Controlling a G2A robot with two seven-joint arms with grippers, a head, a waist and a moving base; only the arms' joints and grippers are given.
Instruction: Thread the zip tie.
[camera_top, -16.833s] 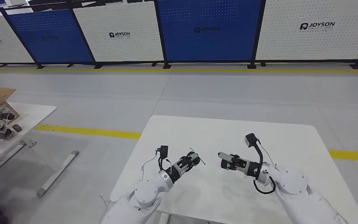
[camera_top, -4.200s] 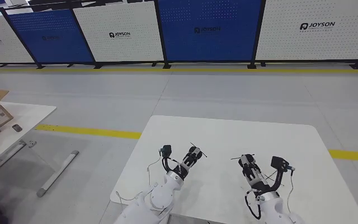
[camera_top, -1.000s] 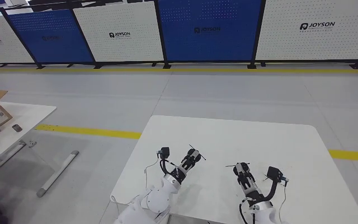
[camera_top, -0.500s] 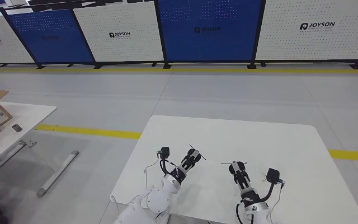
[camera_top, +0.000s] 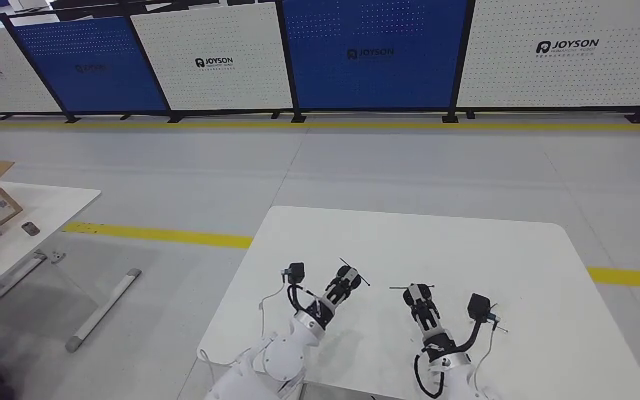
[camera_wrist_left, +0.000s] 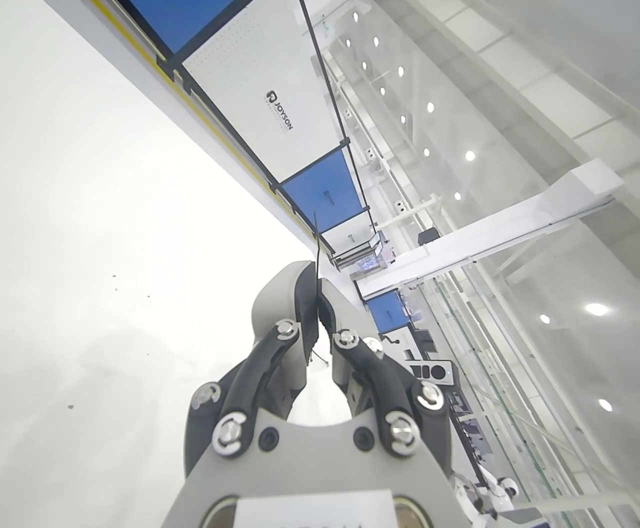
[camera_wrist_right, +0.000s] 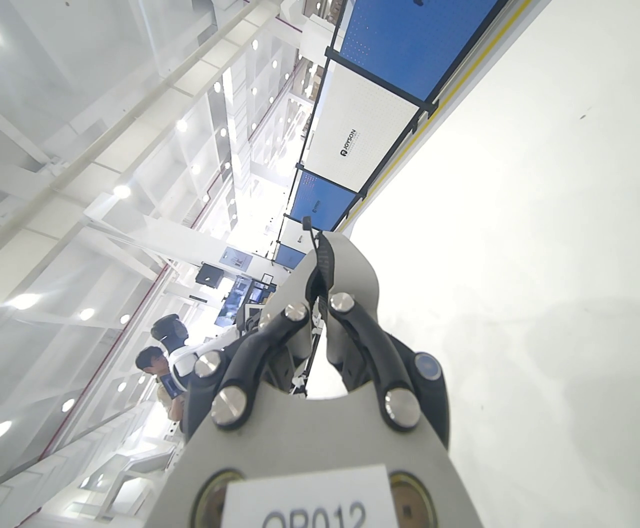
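Black zip tie pinched by left end effector and right end effector, inside table edges.

Two thin black zip ties, apart
First zip tie pokes its tail past the left hand; second zip tie shows its head beyond the right hand.

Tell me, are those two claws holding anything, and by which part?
Yes. The left claw pinches a thin black plastic zip tie near its pointed tail; the right claw grips just below a small black square head.
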